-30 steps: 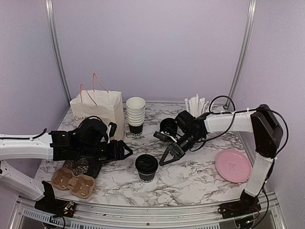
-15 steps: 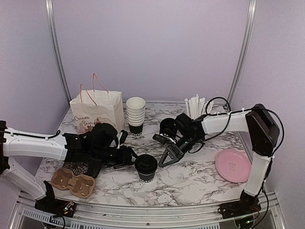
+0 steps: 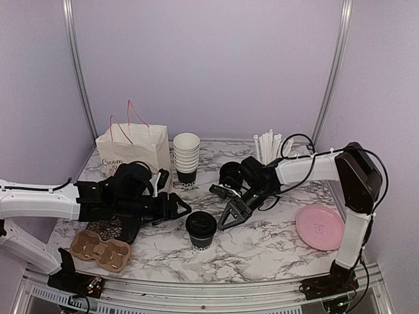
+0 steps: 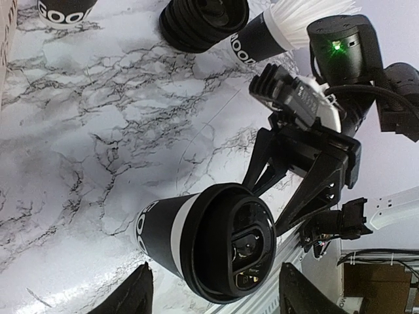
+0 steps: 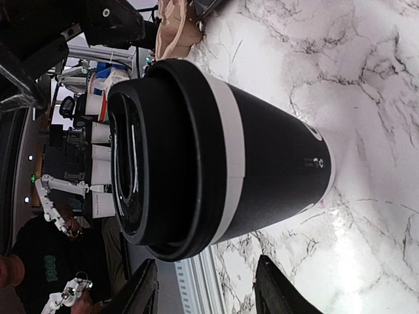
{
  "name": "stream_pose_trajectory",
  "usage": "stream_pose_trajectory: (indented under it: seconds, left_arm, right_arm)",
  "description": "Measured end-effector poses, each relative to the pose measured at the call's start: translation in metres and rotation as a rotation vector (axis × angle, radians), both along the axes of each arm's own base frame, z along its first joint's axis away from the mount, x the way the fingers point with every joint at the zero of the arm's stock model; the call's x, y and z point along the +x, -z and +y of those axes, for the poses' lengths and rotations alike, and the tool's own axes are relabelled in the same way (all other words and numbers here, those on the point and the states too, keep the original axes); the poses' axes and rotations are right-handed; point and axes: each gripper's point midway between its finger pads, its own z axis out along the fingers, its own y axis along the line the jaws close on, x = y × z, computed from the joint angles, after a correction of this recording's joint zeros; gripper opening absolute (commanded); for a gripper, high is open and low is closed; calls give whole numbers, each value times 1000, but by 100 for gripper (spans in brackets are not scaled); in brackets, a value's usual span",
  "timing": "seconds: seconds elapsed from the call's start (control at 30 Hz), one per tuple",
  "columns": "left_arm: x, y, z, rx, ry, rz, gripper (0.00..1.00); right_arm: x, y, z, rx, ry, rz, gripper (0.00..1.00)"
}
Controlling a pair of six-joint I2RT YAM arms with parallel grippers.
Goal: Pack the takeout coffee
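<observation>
From the top view, the lidded cup (image 3: 201, 229) stands upright on the marble tabletop (image 3: 262, 252), near the front and about midway between the two arms. The left fingers (image 3: 178, 206) reach in from the left and stand open, their tips just beside the cup's upper left and not touching it. The right fingers (image 3: 230, 212) slant down from the right, also open, with their tips near the cup's right side and a small gap between. Behind the left arm stands a paper bag (image 3: 134, 149), with a stack of cups (image 3: 186, 157) to its right. A cup of straws (image 3: 268, 145) stands further back on the right, with a pile of black lids (image 3: 230, 174) in front of it. A pink plate (image 3: 319, 227) lies at the right, and a cardboard carrier (image 3: 100, 250) lies at the front left.

In the left wrist view, the cup (image 4: 209, 252) shows between the two spread left fingers (image 4: 134, 294), clear of both. Beyond it, the right fingers (image 4: 308, 183) form an open V just behind the lid. The lids (image 4: 203, 23) and the straw cup (image 4: 262, 39) stand at the far side.

In the right wrist view, the cup (image 5: 216, 150) fills the frame, standing on the tabletop (image 5: 340, 65). The right fingers (image 5: 141, 294) are parted at the frame's edge, holding nothing.
</observation>
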Motion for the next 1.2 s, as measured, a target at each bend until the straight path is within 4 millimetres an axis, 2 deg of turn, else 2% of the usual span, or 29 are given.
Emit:
stream_pose_trajectory:
  seconds: [0.13, 0.37, 0.73, 0.97, 1.2]
  left_arm:
    - [3, -4, 4, -12, -21, -5, 53]
    - [2, 20, 3, 35, -8, 40, 46]
    - [6, 37, -2, 52, 0, 71, 36]
    - [10, 37, -4, 34, 1, 73, 30]
    - [13, 43, -6, -2, 4, 111, 23]
  right_arm:
    - [0, 0, 0, -1, 2, 3, 50]
    - [4, -1, 4, 3, 3, 2, 43]
    - [-1, -2, 8, 20, -15, 53, 35]
    - [-2, -2, 9, 14, -14, 84, 29]
    - [0, 0, 8, -39, 7, 108, 19]
